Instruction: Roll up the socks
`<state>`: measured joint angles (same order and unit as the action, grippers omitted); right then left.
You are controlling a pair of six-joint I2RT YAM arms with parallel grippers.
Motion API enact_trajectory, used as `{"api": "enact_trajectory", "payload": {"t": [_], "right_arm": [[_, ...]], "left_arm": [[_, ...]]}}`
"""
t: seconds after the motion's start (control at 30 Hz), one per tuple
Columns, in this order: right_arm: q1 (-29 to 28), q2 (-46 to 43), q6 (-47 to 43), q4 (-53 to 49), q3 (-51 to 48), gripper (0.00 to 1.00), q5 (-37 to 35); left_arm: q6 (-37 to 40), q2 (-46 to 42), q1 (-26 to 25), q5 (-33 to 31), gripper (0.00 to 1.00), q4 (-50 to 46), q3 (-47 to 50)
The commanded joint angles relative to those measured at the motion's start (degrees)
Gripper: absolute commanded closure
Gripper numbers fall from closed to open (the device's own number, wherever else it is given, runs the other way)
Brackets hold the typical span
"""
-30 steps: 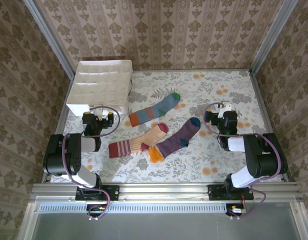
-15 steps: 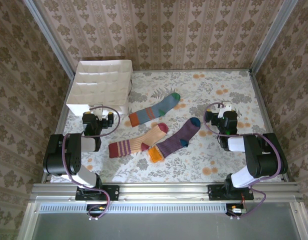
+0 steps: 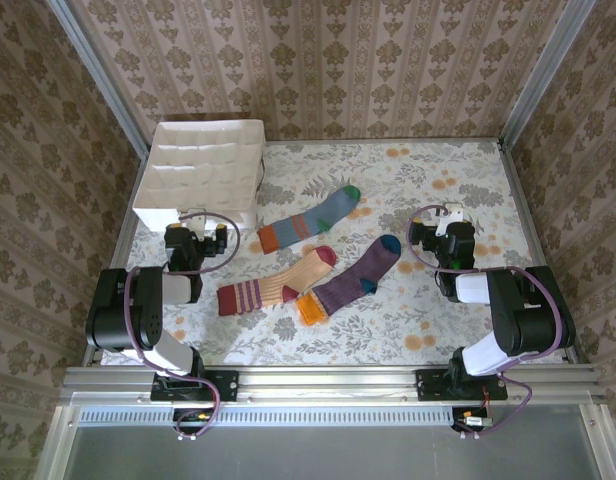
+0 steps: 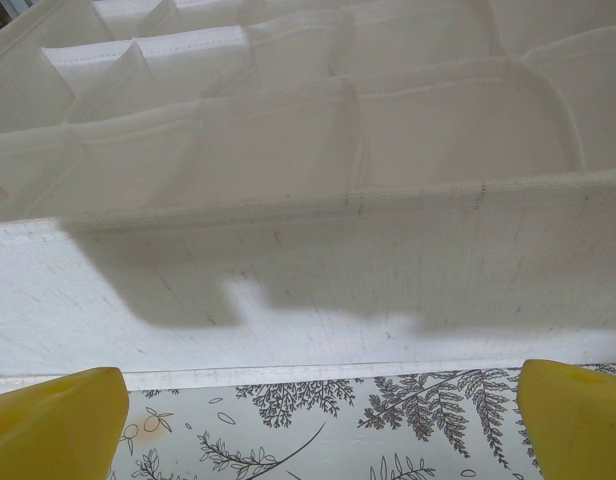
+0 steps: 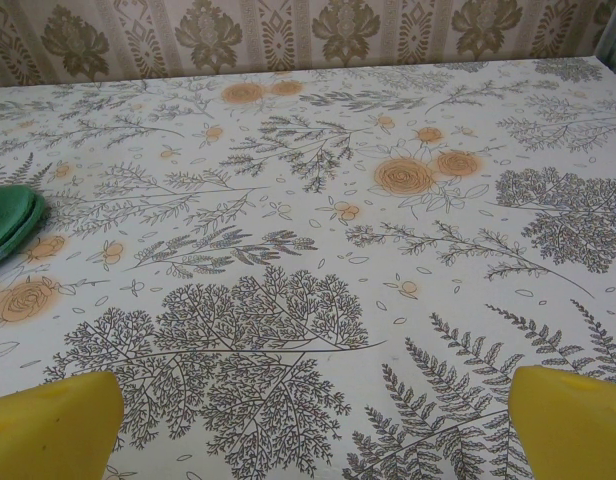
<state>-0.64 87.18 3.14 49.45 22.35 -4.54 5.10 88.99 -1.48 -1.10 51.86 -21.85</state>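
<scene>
**Rolling not yet begun: socks flat, both grippers empty**

On the worktop (image 3: 428, 180), a white box (image 3: 203, 170) fills the far-left corner. At mid-worktop lie the grey-blue sock (image 3: 310, 220), the purple sock (image 3: 356, 278) and, touching it, the peach sock (image 3: 273, 287). The left gripper (image 4: 318, 418) and right gripper (image 5: 313, 425) stand wide. The next move likely calls for reaching one sock's end.

The right gripper (image 5: 308, 435) is hovering over the fern-and-flower tablecloth (image 5: 318, 250), its yellow fingertips (image 5: 50, 425) sitting wide apart in the near corners with only bare cloth between them. At the left edge the green toe of a sock (image 5: 10, 220) is peeking in. Patterned wallpaper (image 5: 288, 35) is running along the far side.
</scene>
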Motion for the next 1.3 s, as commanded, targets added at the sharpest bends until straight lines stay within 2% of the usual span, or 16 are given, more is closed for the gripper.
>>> {"api": "enact_trajectory", "payload": {"t": [0.0, 0.47, 0.63, 0.73, 0.87, 0.97, 1.07, 1.17, 1.27], "right_arm": [[-0.3, 0.4, -0.7, -0.4, 0.9, 0.00, -1.3], [-0.3, 0.3, -0.7, -0.2, 0.7, 0.00, -1.3], [-0.3, -4.5, -0.5, -10.6, 4.4, 0.00, -1.7], [-0.3, -8.0, -0.7, -19.6, 7.8, 0.00, 0.3], [-1.5, -12.1, 0.5, -34.7, 14.1, 0.00, 2.5], [-5.9, -13.8, 0.9, -44.0, 17.9, 0.00, 0.2], [-12.8, -14.1, 3.0, -50.8, 21.0, 0.01, -1.9], [-18.1, -12.4, 10.2, -58.2, 24.3, 0.08, -0.9], [-21.3, -8.6, 18.4, -63.9, 26.4, 0.15, -0.5]], "left_arm": [[-0.8, -0.1, 0.2, 0.7, 0.00, -0.1, -0.8], [-2.3, -0.2, 1.7, 2.8, 0.00, 0.3, -0.7], [-2.9, -3.0, 1.7, 1.3, 0.04, 1.1, 0.9], [-3.1, -8.5, 1.7, -0.1, 0.04, -5.5, -0.1], [-4.0, -16.5, 1.4, 0.4, 0.07, -20.7, -4.2], [-5.6, -20.5, 1.4, 2.4, 0.15, -35.6, -9.2], [-6.4, -22.8, 0.5, 6.6, 0.23, -45.4, -12.2], [-6.1, -25.1, -2.6, 9.9, 0.29, -51.8, -13.6], [-4.8, -26.6, -8.2, 13.1, 0.35, -54.5, -13.6]]}}
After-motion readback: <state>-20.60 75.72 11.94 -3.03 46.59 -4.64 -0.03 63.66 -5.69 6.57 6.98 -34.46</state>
